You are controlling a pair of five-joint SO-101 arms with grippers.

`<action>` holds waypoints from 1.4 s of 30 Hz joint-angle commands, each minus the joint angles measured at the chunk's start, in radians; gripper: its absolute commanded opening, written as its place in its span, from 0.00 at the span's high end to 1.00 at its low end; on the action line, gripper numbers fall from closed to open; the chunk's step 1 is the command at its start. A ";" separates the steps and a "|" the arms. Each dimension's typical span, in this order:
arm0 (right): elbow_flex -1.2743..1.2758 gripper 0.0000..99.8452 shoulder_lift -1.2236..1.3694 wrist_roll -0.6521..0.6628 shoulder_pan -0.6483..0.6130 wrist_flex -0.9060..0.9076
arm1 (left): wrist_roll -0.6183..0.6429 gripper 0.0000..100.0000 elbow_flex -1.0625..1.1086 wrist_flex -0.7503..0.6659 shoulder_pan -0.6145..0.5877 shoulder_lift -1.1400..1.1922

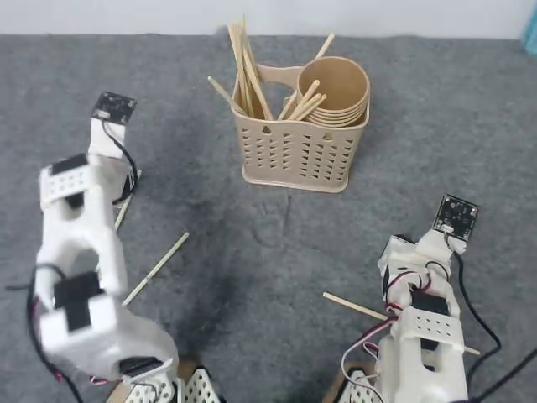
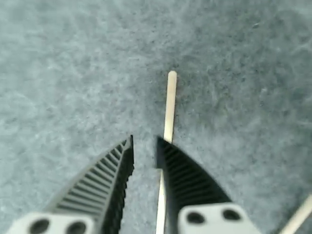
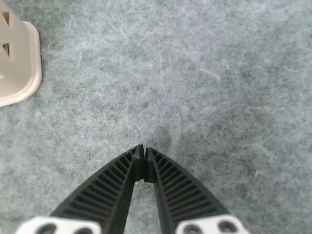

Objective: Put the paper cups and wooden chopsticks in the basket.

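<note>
Left claw (image 2: 144, 141) slightly parted, empty | chopstick (image 2: 169, 105) lies on the surface (image 2: 58, 58) beneath one finger, end projecting past its tip | right claw (image 3: 145, 152) closed, empty, basket (image 3: 19, 63) corner nearby | paper cups (image 1: 336, 84) stacked inside basket beside bundled chopsticks (image 1: 247, 75).

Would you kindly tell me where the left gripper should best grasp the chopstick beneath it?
Grip the chopstick on its shaft, from straight above, jaws straddling its width: it lies flat on the carpet, thin and straight. It runs under one finger of the left gripper, not the gap, so I'd shift sideways first.
</note>
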 commanded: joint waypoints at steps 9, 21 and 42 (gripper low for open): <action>-0.032 0.99 -0.027 0.015 -0.004 -0.002 | -0.006 0.83 -0.446 0.219 0.029 0.307; -0.032 0.99 -0.027 0.015 -0.004 -0.002 | -0.011 0.99 -0.595 0.402 0.054 0.442; -0.034 0.99 -0.027 0.015 -0.002 -0.002 | -0.011 0.99 -0.450 0.784 0.063 0.031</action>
